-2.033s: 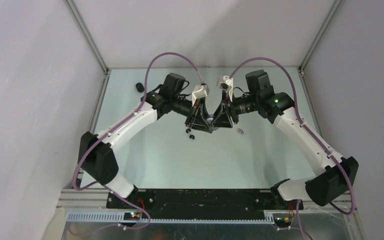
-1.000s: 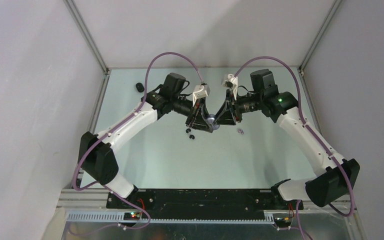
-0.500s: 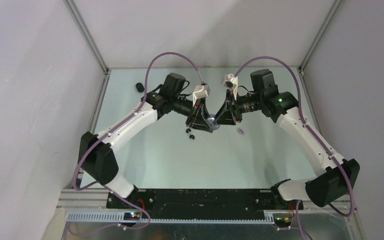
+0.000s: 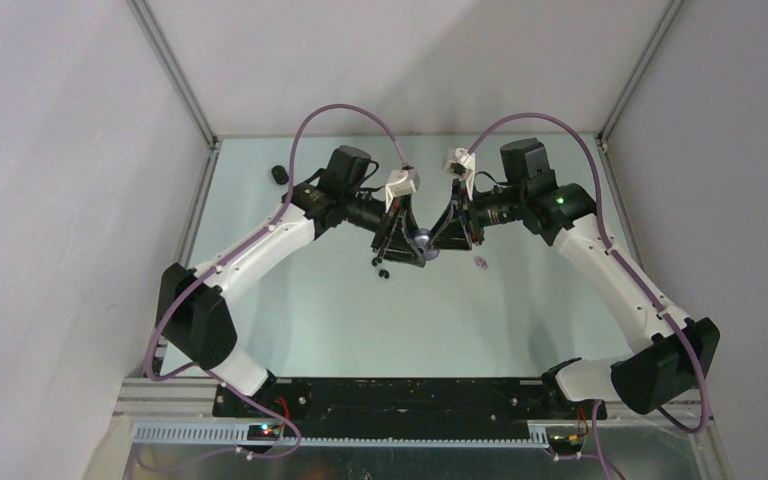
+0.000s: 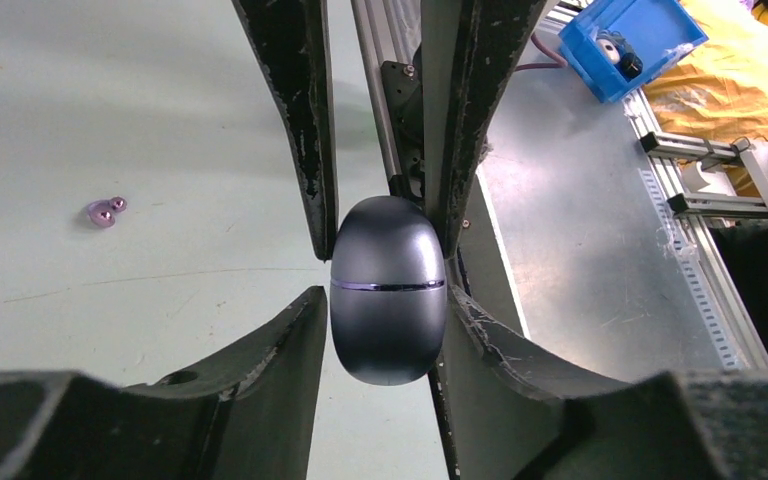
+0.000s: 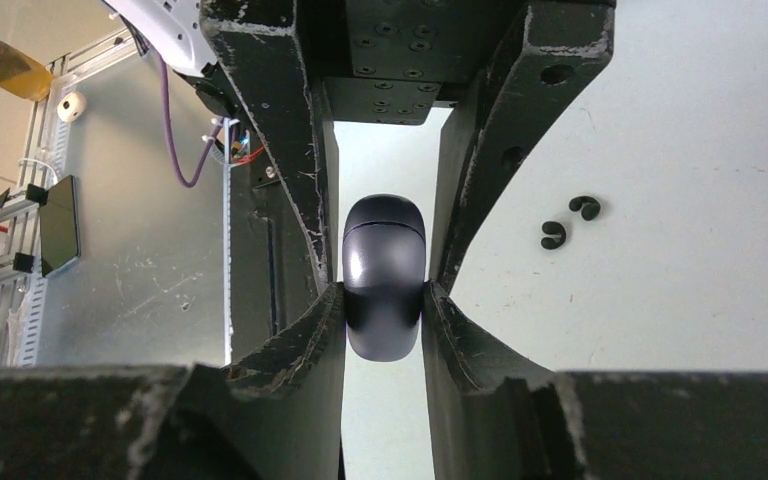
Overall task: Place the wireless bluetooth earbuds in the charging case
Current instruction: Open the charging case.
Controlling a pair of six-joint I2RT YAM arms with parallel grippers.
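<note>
My right gripper [image 6: 384, 292] pinches the case [image 6: 384, 255]; my left gripper [image 5: 387, 300] flanks it, can't tell if clamped. I'd hold right firm, ease the case open slowly.

Left fingers [image 5: 270, 360] slightly parted, right fingers [image 6: 295, 350] clamped, tips facing each other

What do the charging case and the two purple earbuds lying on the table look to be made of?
The charging case looks like hard moulded plastic, dark grey with a satin finish: soft, broad highlights and a thin clean seam around its middle. The purple earbuds seem to be glossy plastic, going by their small bright glints; they are too small to say more.
</note>
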